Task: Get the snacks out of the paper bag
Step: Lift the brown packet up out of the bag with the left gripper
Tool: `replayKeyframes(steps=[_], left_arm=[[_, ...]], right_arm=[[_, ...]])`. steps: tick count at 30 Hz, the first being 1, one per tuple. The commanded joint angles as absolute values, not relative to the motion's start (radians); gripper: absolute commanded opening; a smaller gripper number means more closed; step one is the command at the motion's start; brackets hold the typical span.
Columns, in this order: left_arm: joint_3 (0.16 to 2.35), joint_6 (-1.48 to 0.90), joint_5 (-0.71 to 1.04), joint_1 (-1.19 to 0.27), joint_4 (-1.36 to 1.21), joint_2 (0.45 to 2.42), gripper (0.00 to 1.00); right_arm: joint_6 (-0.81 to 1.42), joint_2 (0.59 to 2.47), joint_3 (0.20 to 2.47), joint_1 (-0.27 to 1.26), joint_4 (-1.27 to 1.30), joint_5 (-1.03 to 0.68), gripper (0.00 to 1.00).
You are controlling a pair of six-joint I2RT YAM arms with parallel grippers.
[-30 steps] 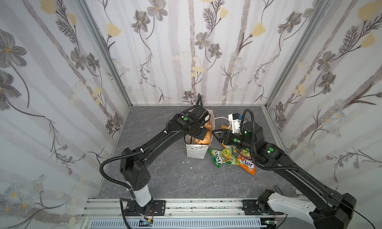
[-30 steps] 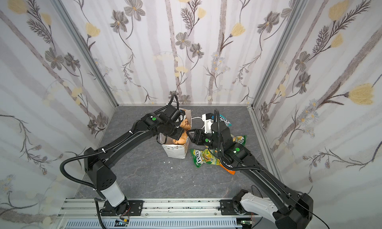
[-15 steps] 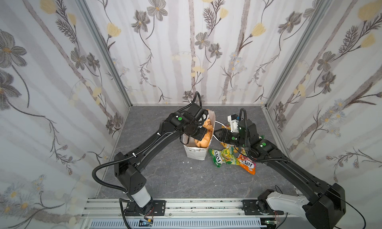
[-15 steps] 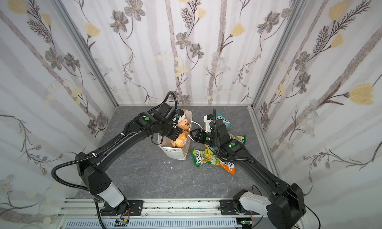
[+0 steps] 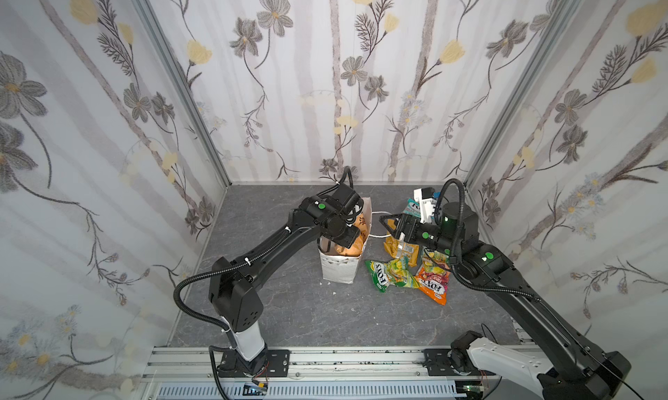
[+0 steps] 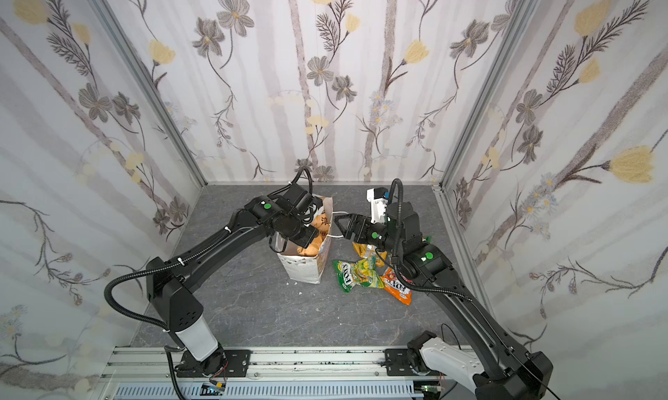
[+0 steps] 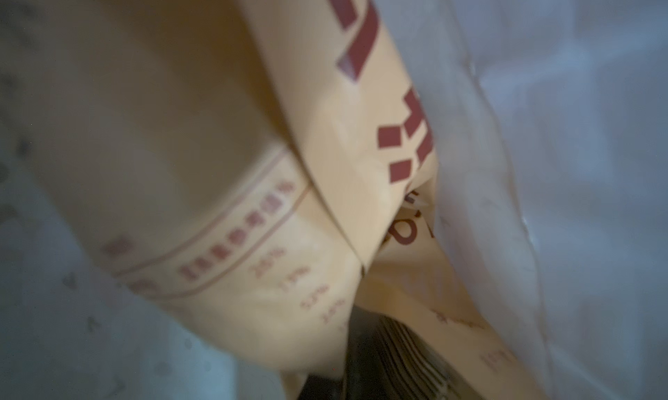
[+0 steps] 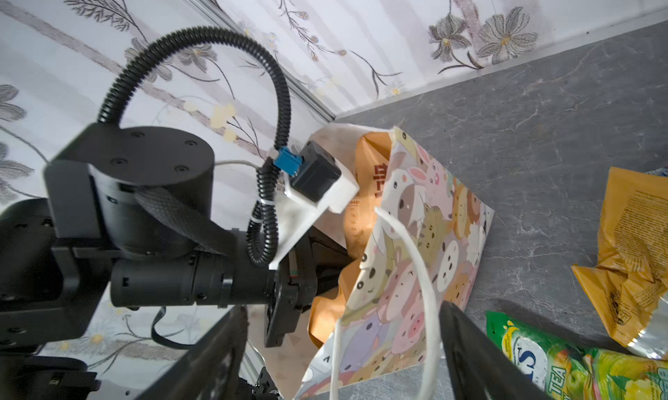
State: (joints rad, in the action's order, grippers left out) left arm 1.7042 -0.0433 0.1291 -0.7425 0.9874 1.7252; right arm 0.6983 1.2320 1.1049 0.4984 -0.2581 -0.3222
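Observation:
The white paper bag (image 5: 339, 271) (image 6: 302, 271) stands mid-floor, its animal-print side panel (image 8: 415, 235) facing the right wrist camera. My left gripper (image 5: 341, 241) (image 6: 302, 239) reaches into the bag's mouth, shut on the orange pouch (image 5: 358, 237) (image 7: 253, 235); one dark finger (image 7: 383, 358) shows. My right gripper (image 5: 388, 224) (image 6: 341, 223) (image 8: 343, 306) is open beside the bag, and the white cord handle (image 8: 424, 271) hangs loose between its fingers. On the floor lie the yellow-green packet (image 5: 392, 275) (image 8: 564, 365), the orange-red packet (image 5: 433, 282), the chip bag (image 5: 401, 248) (image 8: 636, 250) and the teal packet (image 5: 412, 208).
Flowered walls close the grey floor (image 5: 289, 318) on three sides, near the right arm's elbow. A metal rail (image 5: 343, 358) runs along the front edge. Small white scraps (image 5: 336, 293) lie in front of the bag.
My right gripper's jaws have spread wide, letting go of the cord handle. The bag stands straighter than half a second ago. My left gripper stays in the bag's mouth.

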Motion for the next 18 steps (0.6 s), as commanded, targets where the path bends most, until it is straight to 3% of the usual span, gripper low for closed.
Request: replayKeyframes(steps=[1, 9, 18], left_arm=[[1.701, -0.036, 0.19, -0.741, 0.957, 1.699, 0.0], [1.709, -0.024, 0.222, -0.741, 0.96, 1.675, 0.0], [1.717, -0.023, 0.242, -0.741, 0.942, 1.631, 0.0]], right_arm=[[0.657, 1.295, 1.163, 0.453, -0.257, -0.403, 0.84], [0.577, 1.509, 1.266, 0.445, -0.299, -0.528, 0.8], [0.562, 1.632, 1.25, 0.444, -0.331, -0.46, 0.74]])
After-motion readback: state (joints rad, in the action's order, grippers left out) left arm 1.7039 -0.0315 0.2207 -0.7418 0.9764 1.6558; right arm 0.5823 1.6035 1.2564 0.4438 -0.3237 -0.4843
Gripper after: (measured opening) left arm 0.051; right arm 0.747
